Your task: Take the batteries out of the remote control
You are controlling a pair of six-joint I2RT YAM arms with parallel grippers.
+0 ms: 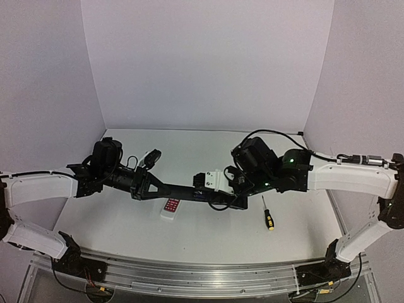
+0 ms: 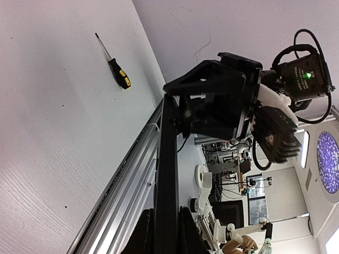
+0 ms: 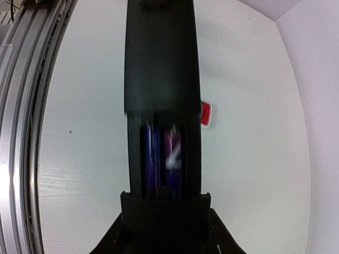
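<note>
Top: left gripper and right gripper each clenched one end of the remote control, which hung above the table.
Left wrist: the screwdriver lay well apart.
Right wrist: the batteries sat exposed in the remote's bay, blurred.

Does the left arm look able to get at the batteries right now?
Probably not: the left tool is shut on one end of the remote control, while the batteries lie exposed at the other end, by the right tool.
</note>
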